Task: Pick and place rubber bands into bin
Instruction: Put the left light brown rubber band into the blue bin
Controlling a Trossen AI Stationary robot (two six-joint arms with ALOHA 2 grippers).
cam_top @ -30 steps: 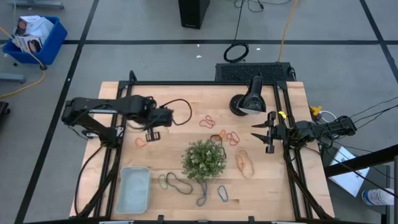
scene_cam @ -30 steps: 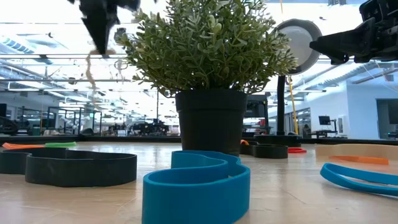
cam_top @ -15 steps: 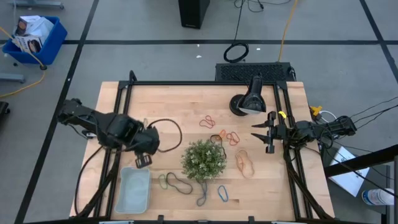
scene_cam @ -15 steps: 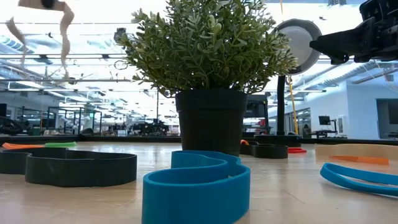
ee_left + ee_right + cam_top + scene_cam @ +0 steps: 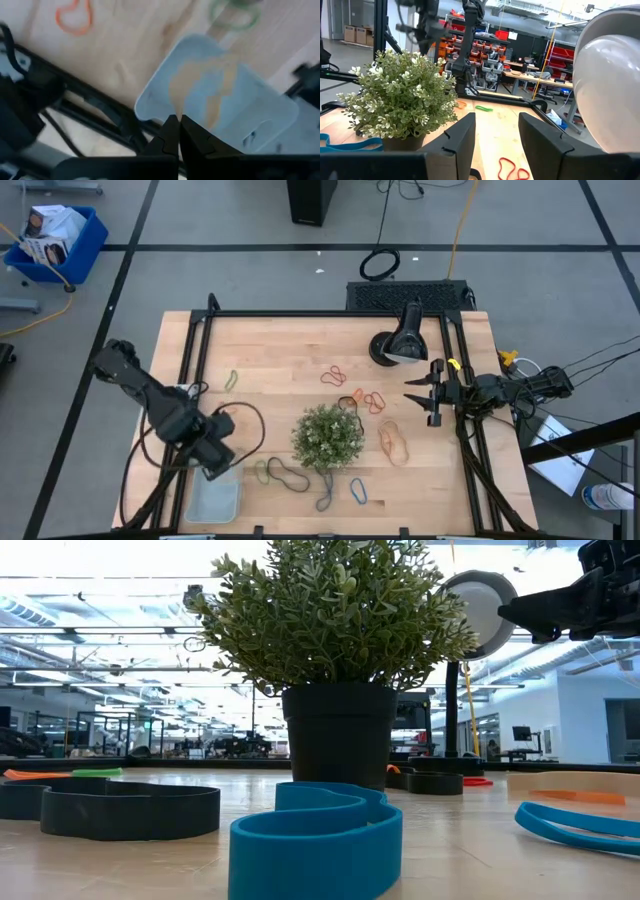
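My left gripper (image 5: 217, 463) is shut on a tan rubber band (image 5: 210, 87) above the far end of the pale-blue bin (image 5: 213, 498), which also shows in the left wrist view (image 5: 260, 115). Loose bands lie flat on the table: orange-red ones (image 5: 333, 375) (image 5: 372, 400), a tan one (image 5: 393, 440), two green ones (image 5: 231, 379), dark ones (image 5: 285, 473) and a blue one (image 5: 358, 491). My right gripper (image 5: 418, 392) is open and empty at the table's right side, to the right of the plant (image 5: 327, 437). My left gripper pinches the tan band at one spot of its loop (image 5: 176, 113) between its two fingertips, coming from above and pointing down. The band hangs slack below the fingers, over the bin; whether its lower end touches the bin, I cannot tell.
The potted plant stands mid-table near the front. A black lamp (image 5: 400, 340) with a round base stands at the far right. Black frame rails (image 5: 190, 360) run along both table sides. In the low view, a blue band (image 5: 315, 840) and a dark band (image 5: 110, 810) lie close.
My left gripper has gone from the table's middle-left toward the near edge and a little left, ending over the bin and leaving the low view. It has stayed shut, and the tan band has swung along hanging below it.
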